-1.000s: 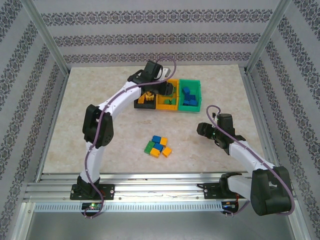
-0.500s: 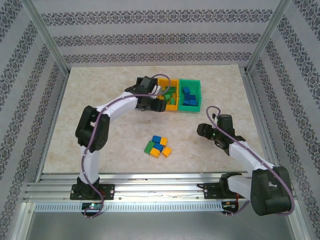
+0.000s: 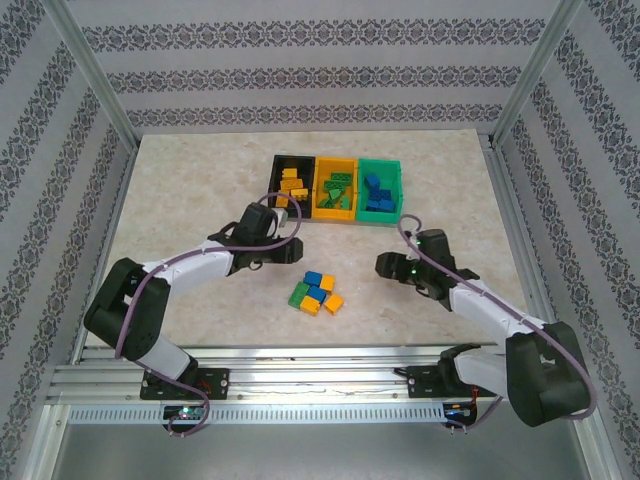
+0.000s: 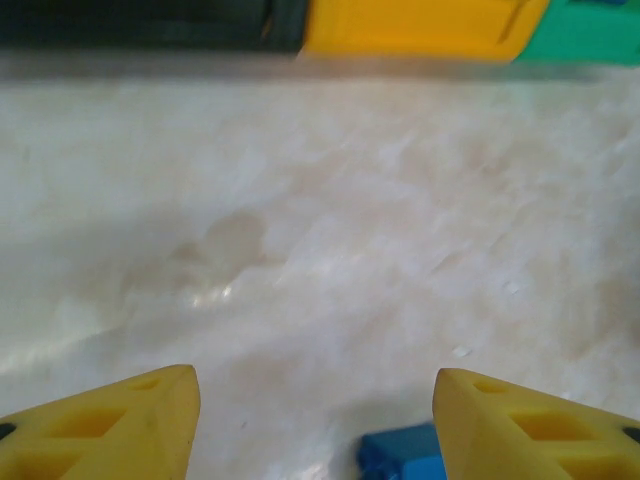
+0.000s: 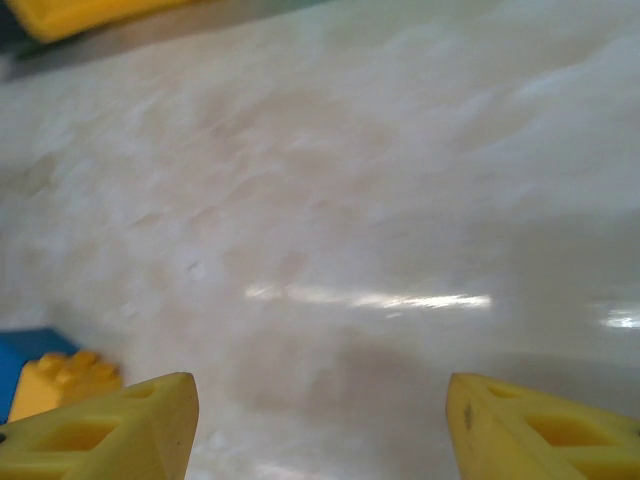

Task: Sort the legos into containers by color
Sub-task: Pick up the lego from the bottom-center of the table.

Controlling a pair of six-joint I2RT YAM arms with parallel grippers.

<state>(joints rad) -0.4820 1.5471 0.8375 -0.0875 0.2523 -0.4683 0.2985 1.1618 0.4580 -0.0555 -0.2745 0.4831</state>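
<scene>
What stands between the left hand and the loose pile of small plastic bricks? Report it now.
Nothing visible. The open left hand hangs beside the pile of blue, green and yellow-orange bricks, with bare beige tabletop between.

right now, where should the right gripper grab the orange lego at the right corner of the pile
Probably from above, across the side walls of the yellow-orange lego: it lies flat on the table, its right and near sides bare, with a blue lego close on its left.

Lab test cell: aluminium frame point(image 3: 95, 80), patterned wall panels point(image 3: 320, 70), marble-look tabletop point(image 3: 180, 190).
</scene>
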